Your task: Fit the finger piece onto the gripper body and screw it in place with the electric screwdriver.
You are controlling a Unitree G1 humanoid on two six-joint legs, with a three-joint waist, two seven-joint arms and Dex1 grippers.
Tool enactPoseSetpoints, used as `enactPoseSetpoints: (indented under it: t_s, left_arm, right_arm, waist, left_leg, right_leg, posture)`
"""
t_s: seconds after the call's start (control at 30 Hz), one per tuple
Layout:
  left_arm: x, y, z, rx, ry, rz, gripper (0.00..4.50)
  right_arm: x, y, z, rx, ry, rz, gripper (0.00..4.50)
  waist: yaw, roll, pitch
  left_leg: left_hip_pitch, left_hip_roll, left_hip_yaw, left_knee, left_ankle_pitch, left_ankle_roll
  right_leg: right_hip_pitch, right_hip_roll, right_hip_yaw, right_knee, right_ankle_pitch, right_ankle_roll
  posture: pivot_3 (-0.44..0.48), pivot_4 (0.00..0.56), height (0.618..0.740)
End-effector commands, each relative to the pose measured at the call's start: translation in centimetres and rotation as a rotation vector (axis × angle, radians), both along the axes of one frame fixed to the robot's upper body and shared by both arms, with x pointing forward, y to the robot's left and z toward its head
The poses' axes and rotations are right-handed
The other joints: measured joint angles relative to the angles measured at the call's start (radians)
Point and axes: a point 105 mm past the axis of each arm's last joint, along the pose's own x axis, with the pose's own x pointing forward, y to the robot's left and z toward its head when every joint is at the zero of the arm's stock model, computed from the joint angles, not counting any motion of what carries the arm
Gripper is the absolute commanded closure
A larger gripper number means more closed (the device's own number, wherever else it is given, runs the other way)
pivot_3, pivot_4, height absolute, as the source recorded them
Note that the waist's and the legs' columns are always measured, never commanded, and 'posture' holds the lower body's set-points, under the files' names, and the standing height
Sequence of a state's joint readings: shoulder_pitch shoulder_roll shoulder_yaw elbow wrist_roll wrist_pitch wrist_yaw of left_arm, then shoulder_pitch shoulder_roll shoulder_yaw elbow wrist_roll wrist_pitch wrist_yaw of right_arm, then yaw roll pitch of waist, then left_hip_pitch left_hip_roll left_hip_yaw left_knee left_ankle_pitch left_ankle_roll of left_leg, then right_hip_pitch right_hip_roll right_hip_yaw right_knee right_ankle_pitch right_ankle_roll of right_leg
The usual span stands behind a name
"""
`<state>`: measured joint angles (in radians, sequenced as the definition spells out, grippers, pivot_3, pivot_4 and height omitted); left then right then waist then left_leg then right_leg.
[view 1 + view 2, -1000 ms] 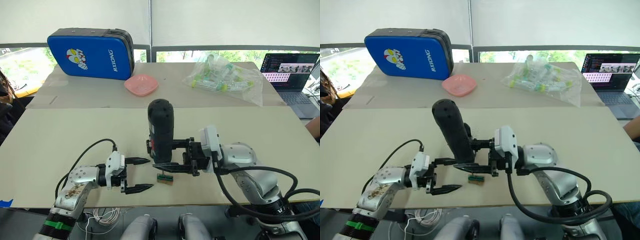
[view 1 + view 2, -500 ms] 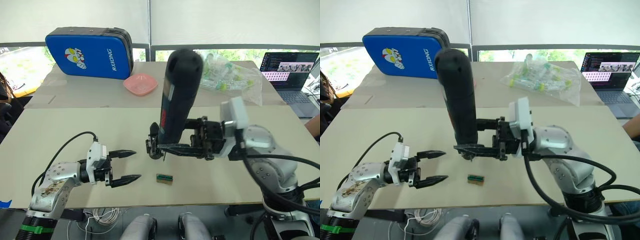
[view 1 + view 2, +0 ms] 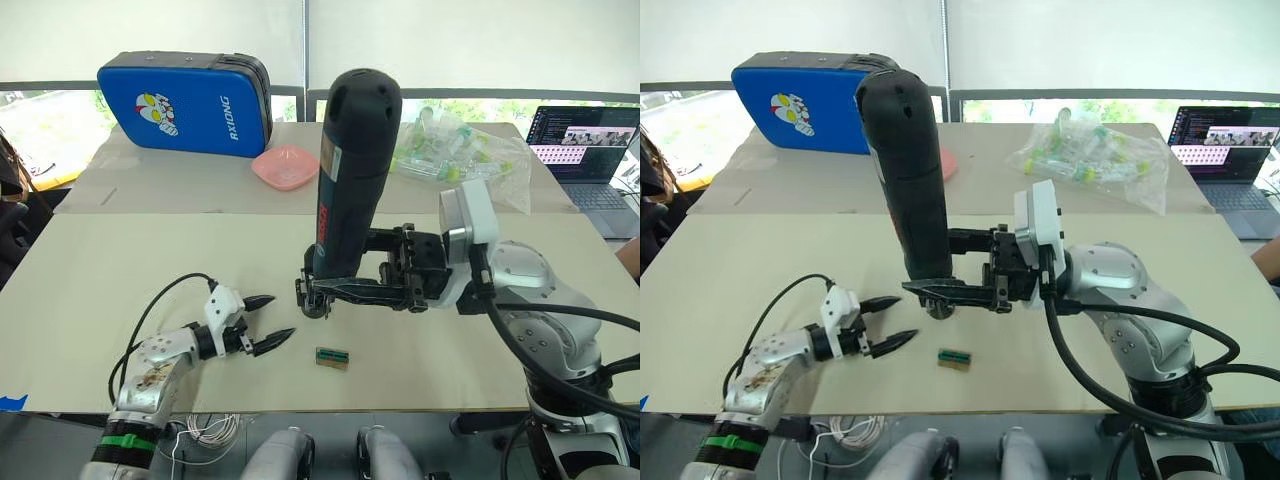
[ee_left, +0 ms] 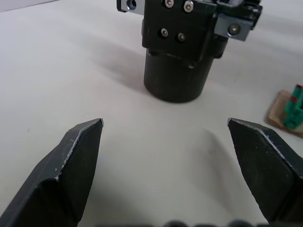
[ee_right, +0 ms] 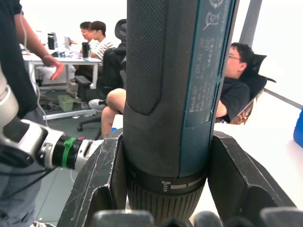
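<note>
Left eye view: above the bench's near edge our right gripper [image 3: 325, 291] clamps the thick black cylindrical electric screwdriver [image 3: 350, 180] upright, stiff and top-heavy we judge, near its lower collar; left gripper [image 3: 268, 322] spread, empty.

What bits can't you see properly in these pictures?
- The electric screwdriver: its tip. In the eye views the right gripper covers its lower end. In the right wrist view the bottom edge cuts it off.
- The small green part: too small in the eye views to tell what it is. The left wrist view's edge cuts it off.
- The laptop: its screen text is too small to read.
</note>
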<state>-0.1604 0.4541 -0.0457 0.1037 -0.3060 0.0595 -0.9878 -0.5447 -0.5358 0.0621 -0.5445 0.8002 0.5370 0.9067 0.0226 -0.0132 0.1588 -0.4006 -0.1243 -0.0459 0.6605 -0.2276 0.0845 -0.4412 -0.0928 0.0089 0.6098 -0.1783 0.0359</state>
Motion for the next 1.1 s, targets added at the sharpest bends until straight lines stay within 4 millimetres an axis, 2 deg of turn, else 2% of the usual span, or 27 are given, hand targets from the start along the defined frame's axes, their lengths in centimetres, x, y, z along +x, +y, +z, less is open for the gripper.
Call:
enactPoseSetpoints:
  t_s: [0.03,0.23,0.57,1.03,1.1]
  left_arm:
    - [0.5,-1.6,-0.3,0.006,-0.024,-0.028,0.06]
    - [1.8,-3.7,-0.3,0.008,-0.043,-0.036,0.06]
    - [1.6,-5.7,0.1,0.01,-0.065,-0.119,0.06]
    - [2.7,-5.2,-0.1,0.044,-0.056,-0.045,0.06]
    - [2.6,-5.2,-0.2,0.038,-0.047,-0.051,0.57]
  right_arm:
    - [-1.1,0.1,1.3,0.027,-0.058,0.022,2.54]
    - [-1.2,-0.1,1.0,0.02,-0.055,0.006,2.54]
    - [-1.3,-0.3,0.7,0.018,-0.052,-0.011,2.54]
    - [-1.2,-0.4,0.3,0.014,-0.048,-0.027,2.54]
    - [-1.3,-0.5,0.3,0.013,-0.048,-0.029,2.54]
  waist:
    - [0.003,0.0,0.0]
    - [0.018,0.0,0.0]
    - [0.018,0.0,0.0]
    - [0.015,0.0,0.0]
    - [0.015,0.0,0.0]
  left_leg:
    - [0.0,0.0,0.0,0.0,0.0,0.0]
    - [0.0,0.0,0.0,0.0,0.0,0.0]
    - [-0.001,0.0,0.0,0.0,0.0,0.0]
    - [-0.001,0.0,0.0,0.0,0.0,0.0]
    - [-0.001,0.0,0.0,0.0,0.0,0.0]
  right_leg:
    - [0.0,0.0,0.0,0.0,0.0,0.0]
    - [0.001,0.0,0.0,-0.001,0.0,0.0]
    - [0.001,0.0,0.0,0.0,0.0,0.0]
    - [0.001,0.0,0.0,0.0,0.0,0.0]
    - [0.001,0.0,0.0,0.0,0.0,0.0]
  posture:
    - [0.0,0.15,0.74]
    - [0.0,0.15,0.74]
    - [0.0,0.15,0.74]
    - [0.0,0.15,0.74]
    - [0.0,0.15,0.74]
